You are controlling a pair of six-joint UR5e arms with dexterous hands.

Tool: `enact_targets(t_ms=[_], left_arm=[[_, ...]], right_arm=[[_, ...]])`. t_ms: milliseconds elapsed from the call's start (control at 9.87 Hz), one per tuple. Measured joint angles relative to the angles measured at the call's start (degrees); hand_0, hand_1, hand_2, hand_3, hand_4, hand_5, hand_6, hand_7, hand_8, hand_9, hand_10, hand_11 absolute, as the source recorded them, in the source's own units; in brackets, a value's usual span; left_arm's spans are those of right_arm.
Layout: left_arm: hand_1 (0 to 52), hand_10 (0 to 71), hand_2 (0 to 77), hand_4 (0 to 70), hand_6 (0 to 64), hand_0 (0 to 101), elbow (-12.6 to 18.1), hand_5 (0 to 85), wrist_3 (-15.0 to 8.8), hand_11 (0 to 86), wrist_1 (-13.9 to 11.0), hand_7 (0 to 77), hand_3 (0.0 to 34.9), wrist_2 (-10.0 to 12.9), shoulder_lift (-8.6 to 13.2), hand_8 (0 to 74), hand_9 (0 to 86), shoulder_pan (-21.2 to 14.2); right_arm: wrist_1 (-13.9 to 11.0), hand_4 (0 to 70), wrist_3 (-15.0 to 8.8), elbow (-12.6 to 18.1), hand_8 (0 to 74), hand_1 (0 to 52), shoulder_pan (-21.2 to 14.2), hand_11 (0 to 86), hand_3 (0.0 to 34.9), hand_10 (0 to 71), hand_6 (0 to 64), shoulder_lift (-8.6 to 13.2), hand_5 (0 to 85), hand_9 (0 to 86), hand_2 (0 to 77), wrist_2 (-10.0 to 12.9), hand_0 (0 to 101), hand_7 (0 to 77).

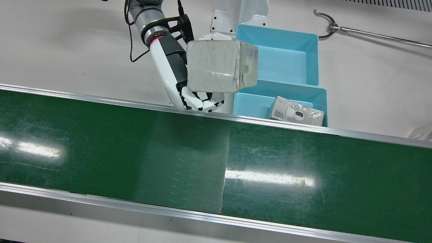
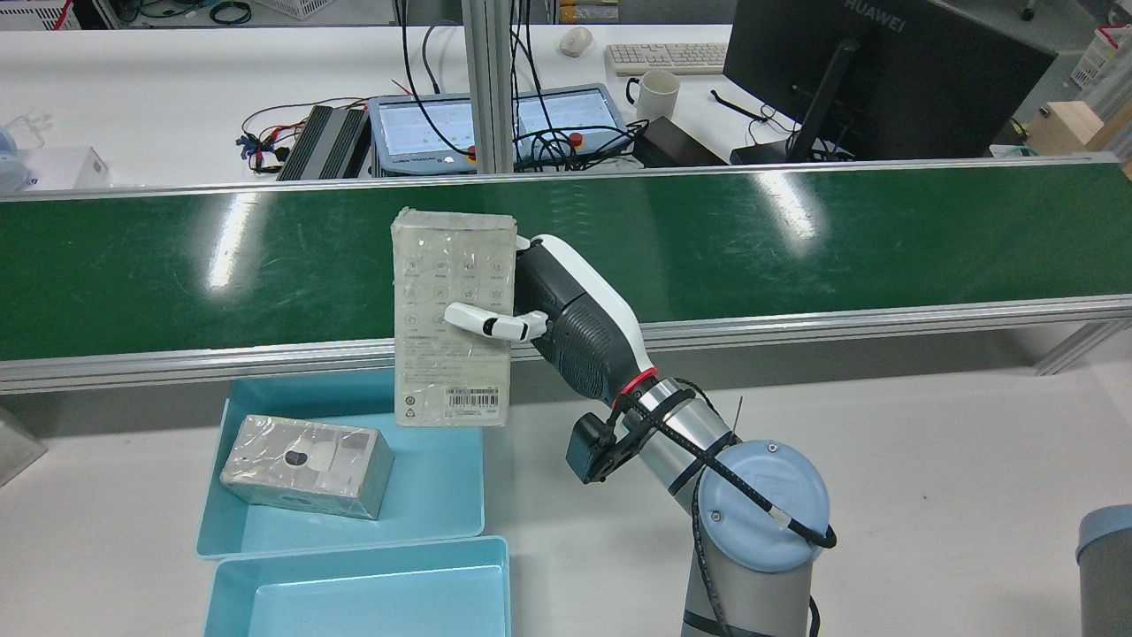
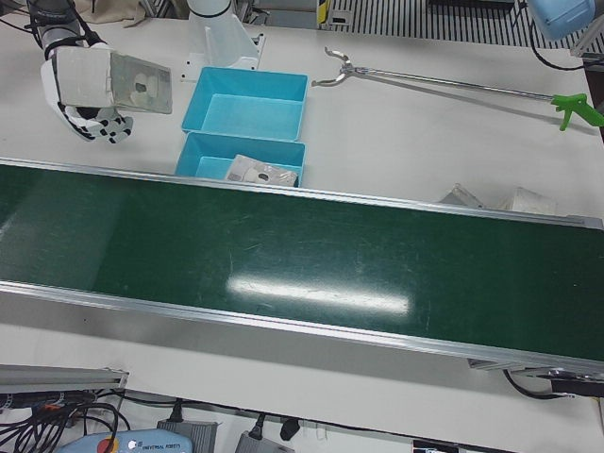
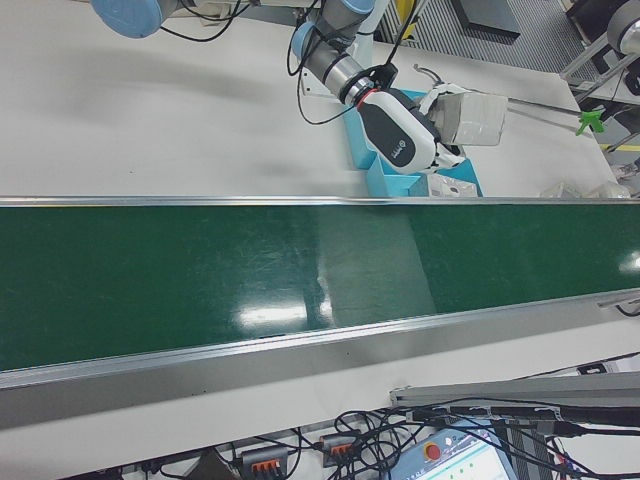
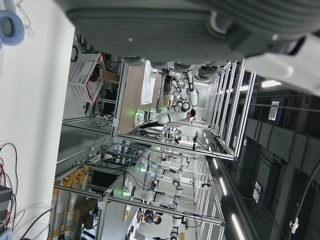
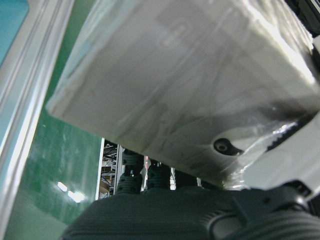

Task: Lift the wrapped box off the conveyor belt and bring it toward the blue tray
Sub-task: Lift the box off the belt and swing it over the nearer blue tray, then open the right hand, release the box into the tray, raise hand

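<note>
My left hand (image 5: 200,30) shows only as a grey blurred underside at the top of its own camera, which looks off into the lab; I cannot tell whether its fingers are apart or together, and no other view shows that arm. In the right hand view the wrapped box (image 6: 185,85) fills nearly everything, so my fingers there are mostly cut off.

My right hand (image 2: 566,323) is clamped on the wrapped box (image 2: 454,318). In the rear view one white finger (image 2: 482,320) lies across the box's broad printed face, and the other fingers are hidden behind it. In the front view, fingertips (image 1: 202,101) curl under the box (image 1: 221,65) on the side toward the conveyor belt (image 1: 101,145).

The box is clear of the belt, lifted above its tray-side rail. In the rear view its long axis stands upright, barcode end down; that lower end overlaps the rim of the blue tray (image 2: 442,522) nearest the belt. From the front it hangs just beside that tray (image 1: 317,98), overlapping its corner.

Another wrapped box (image 2: 308,465) lies inside that tray, long side down. A second blue tray (image 1: 312,57) sits touching it on the side away from the belt. A long reach-grabber tool (image 3: 444,83) lies on the table with its claw end right beside the second tray.
</note>
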Motion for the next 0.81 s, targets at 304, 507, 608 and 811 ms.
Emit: enact_targets(t_ms=[304, 507, 608, 811], left_arm=[[0.0, 0.5, 1.1, 0.0, 0.5, 0, 0.0, 1.1, 0.0, 0.5, 0.0, 0.5, 0.0, 0.0, 0.0, 0.5, 0.0, 0.0], [0.0, 0.0, 0.5, 0.0, 0.5, 0, 0.0, 1.1, 0.0, 0.5, 0.0, 0.5, 0.0, 0.0, 0.0, 0.5, 0.5, 0.0], [0.0, 0.0, 0.5, 0.0, 0.5, 0, 0.0, 1.1, 0.0, 0.5, 0.0, 0.5, 0.0, 0.0, 0.0, 0.5, 0.5, 0.0], [0.0, 0.0, 0.5, 0.0, 0.5, 0, 0.0, 1.1, 0.0, 0.5, 0.0, 0.5, 0.0, 0.0, 0.0, 0.5, 0.0, 0.0]], right_arm=[[0.0, 16.9, -0.4, -1.2, 43.6, 1.6, -1.7, 42.0, 0.0, 22.4, 30.5, -1.1, 68.7, 45.3, 40.9, -0.3, 46, 69.3], [0.1, 15.8, -0.4, -2.0, 33.8, 4.9, -1.9, 32.7, 0.0, 7.6, 22.9, -1.3, 68.7, 35.5, 39.8, -1.9, 48, 76.9], [0.1, 4.9, -0.4, -2.3, 12.0, 12.0, -1.9, 7.1, 3.6, 0.0, 3.3, -1.3, 60.5, 15.8, 35.5, -2.4, 47, 75.8], [0.1, 0.0, -0.3, -2.6, 0.0, 14.7, -2.0, 1.1, 13.2, 0.0, 0.0, -1.4, 34.9, 1.6, 31.6, -2.8, 44, 9.8]])
